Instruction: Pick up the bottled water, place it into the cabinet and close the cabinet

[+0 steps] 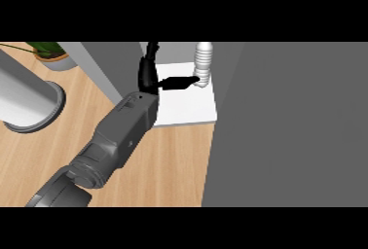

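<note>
One forearm enters from the lower left edge of the head view and extends toward the cabinet (287, 121). By its place at the left it appears to be the left arm; this cannot be confirmed. Its hand (155, 80) is inside the cabinet opening, over the white shelf (191, 109). The hand is open, with the thumb reaching toward the lower part of the bottled water (204, 61). The bottle stands upright at the shelf's far right corner, close against the grey cabinet door. On the wooden desk (165, 165), a grey cylinder (25, 104) sits near the left edge, and a potted plant (50, 54) stands at the far left corner.
</note>
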You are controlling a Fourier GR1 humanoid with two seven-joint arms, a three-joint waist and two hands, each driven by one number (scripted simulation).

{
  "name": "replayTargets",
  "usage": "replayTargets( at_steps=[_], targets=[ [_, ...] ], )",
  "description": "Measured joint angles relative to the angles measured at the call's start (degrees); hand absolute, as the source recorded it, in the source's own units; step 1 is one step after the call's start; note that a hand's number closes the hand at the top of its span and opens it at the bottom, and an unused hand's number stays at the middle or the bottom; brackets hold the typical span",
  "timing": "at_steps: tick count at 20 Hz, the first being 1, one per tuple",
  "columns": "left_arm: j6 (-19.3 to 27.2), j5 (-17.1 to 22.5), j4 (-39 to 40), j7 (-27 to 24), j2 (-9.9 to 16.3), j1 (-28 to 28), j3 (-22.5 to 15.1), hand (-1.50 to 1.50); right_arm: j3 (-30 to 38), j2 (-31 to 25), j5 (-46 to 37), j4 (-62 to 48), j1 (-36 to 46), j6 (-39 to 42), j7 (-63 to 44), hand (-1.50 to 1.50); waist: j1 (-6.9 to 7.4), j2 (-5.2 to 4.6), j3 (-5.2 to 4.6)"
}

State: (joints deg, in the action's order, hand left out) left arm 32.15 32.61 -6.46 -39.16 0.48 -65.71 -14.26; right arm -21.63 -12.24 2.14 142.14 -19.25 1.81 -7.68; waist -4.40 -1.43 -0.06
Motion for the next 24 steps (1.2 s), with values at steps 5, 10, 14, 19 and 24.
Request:
replayTargets(
  at_steps=[5, 10, 14, 19, 24],
  targets=[
    [-5.25, 0.67, -2.4, -1.2, -0.33, -0.29, 0.62, -1.5, 1.33, 0.11, 0.44, -0.24, 0.03, 0.58, 0.33, -1.5, 0.07, 0.18, 0.01],
    [-13.96, 1.42, -5.34, -0.99, -0.44, -0.74, 1.0, -1.5, 2.38, 0.27, 0.62, 0.01, -0.06, 0.69, -0.17, -1.5, 1.01, 0.59, 0.02],
    [-16.77, 3.48, -9.77, -0.01, -0.47, 1.1, -0.05, -1.5, 2.6, 0.35, 0.56, 0.05, -0.38, 0.95, -0.61, -1.5, 1.49, 0.96, 0.03],
    [-18.36, 5.55, -17.94, 1.75, -0.49, 6.08, -2.51, -1.5, 2.17, 0.84, 0.15, 0.09, -0.71, 0.75, -0.79, -1.5, 2.84, 1.45, 0.05],
    [-16.8, 5.5, -29.29, 4.89, -0.47, 14.13, -5.98, 1.5, 1.05, 1.15, -0.18, 0.3, -1.1, 0.47, -1.47, -1.5, 4.23, 1.85, 0.05]
  ],
)
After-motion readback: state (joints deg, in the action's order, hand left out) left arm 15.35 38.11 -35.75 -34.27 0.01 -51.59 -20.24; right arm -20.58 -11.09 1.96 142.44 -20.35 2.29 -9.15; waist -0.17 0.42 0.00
